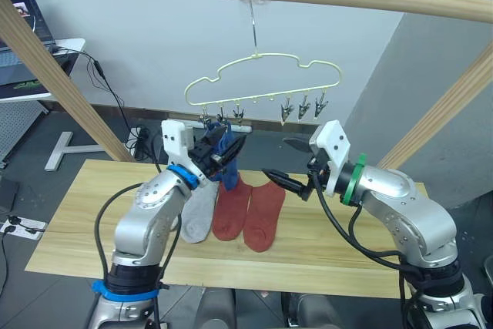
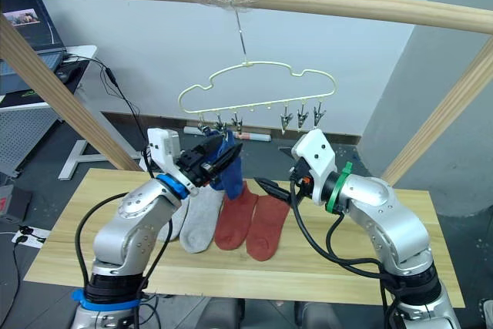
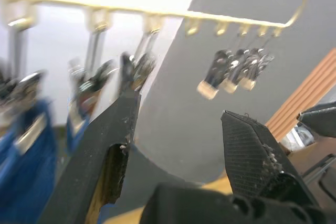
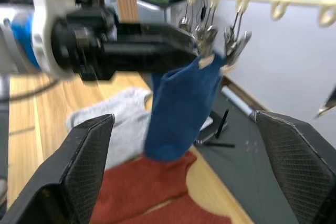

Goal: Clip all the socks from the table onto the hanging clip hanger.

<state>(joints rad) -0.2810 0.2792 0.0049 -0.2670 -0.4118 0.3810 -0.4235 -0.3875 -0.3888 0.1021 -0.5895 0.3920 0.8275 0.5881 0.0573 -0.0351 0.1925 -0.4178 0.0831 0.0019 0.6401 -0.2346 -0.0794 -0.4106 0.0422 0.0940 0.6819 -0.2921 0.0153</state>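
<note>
The pale yellow clip hanger (image 1: 266, 75) hangs by its hook from a wooden pole. A blue sock (image 1: 228, 166) dangles from its left clips (image 1: 221, 117). My left gripper (image 1: 225, 150) is open, fingertips up at those clips beside the sock's top edge; the left wrist view shows a clip (image 3: 137, 69) above its fingers. On the table (image 1: 92, 221) lie two light grey socks (image 1: 199, 209) and two rust red socks (image 1: 229, 207) (image 1: 264, 215) side by side. Right of the blue sock, my right gripper (image 1: 279, 159) hovers wide open over the red socks, holding nothing.
Three free silver clips (image 1: 304, 105) hang on the hanger's right side. Slanted wooden poles (image 1: 54, 75) flank the table. A desk with a laptop (image 1: 19, 52) stands at the far left, and cables lie on the floor behind the table.
</note>
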